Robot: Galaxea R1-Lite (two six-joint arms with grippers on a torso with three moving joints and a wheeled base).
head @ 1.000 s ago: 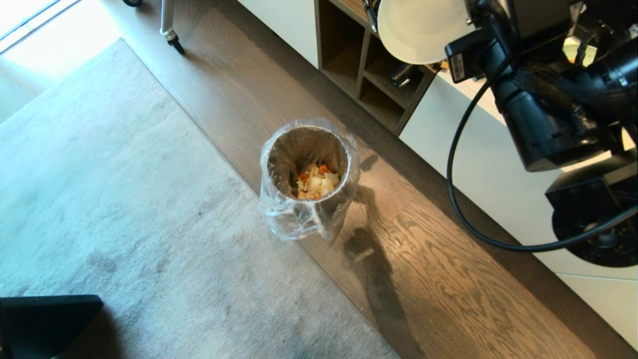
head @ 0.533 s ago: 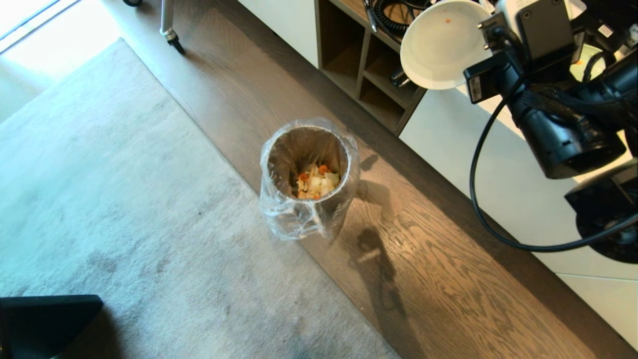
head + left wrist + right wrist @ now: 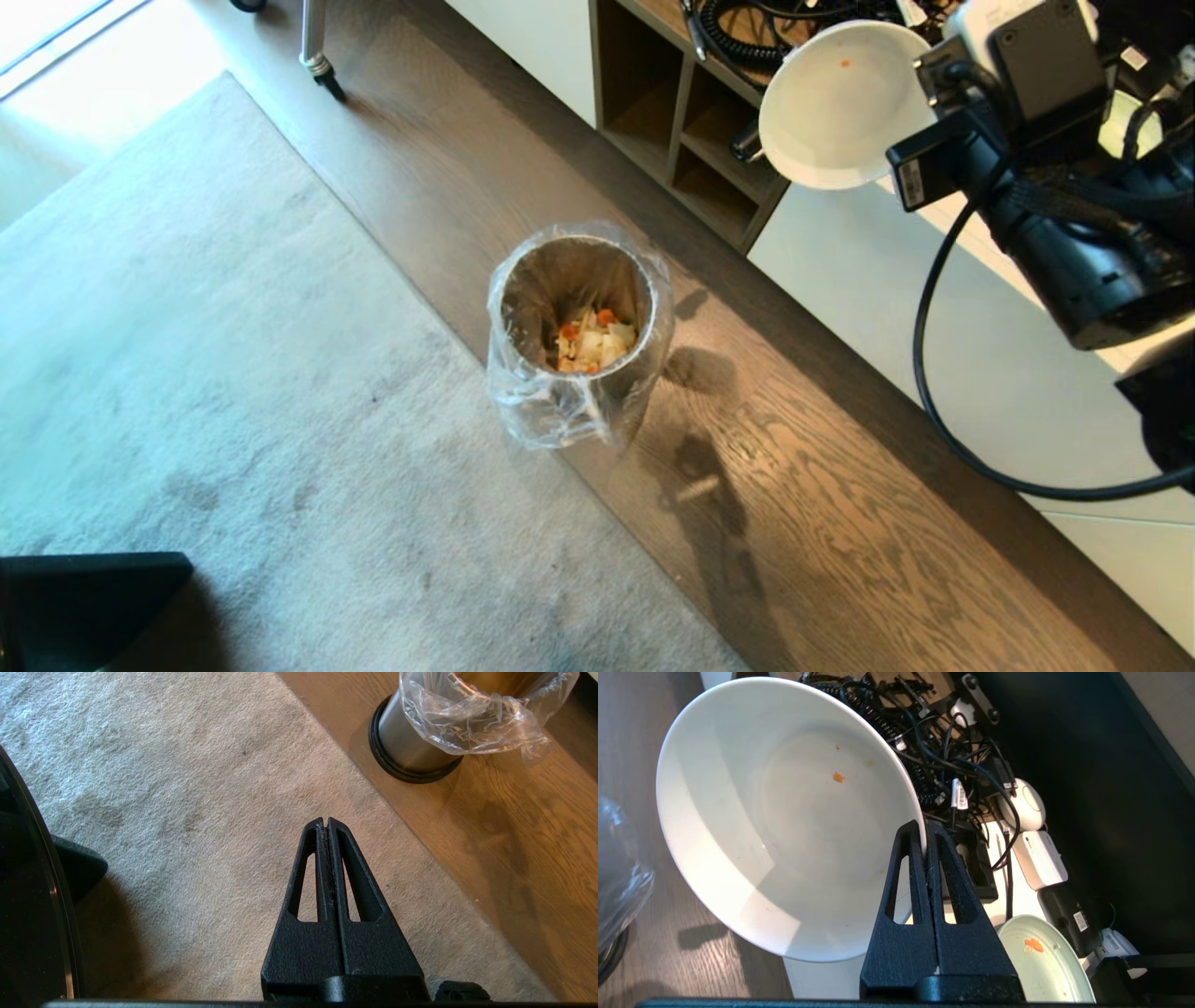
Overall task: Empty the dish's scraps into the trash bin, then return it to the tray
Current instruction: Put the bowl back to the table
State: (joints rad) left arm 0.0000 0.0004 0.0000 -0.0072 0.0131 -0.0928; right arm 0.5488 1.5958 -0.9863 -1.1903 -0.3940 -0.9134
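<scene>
The left end effector (image 3: 328, 823) hangs shut and empty over the rug. The scraps (image 3: 592, 342) lie in the bin (image 3: 579, 327). Over the last second the dish (image 3: 836, 107) has swung right, away from the bin, so the return to the tray looks underway. The right end effector (image 3: 924, 828) is clamped on its rim.

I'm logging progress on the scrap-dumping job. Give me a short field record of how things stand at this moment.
dish: round deep white bowl, tilted, held off the floor beside the wooden shelf unit
dish contents: nearly empty, one small orange fleck
right gripper: shut on the bowl's rim
left gripper: shut, empty, over the grey carpet
trash bin: steel cylinder with clear liner, upright on the wood floor
scraps: inside the bin
tray: not visible
</scene>
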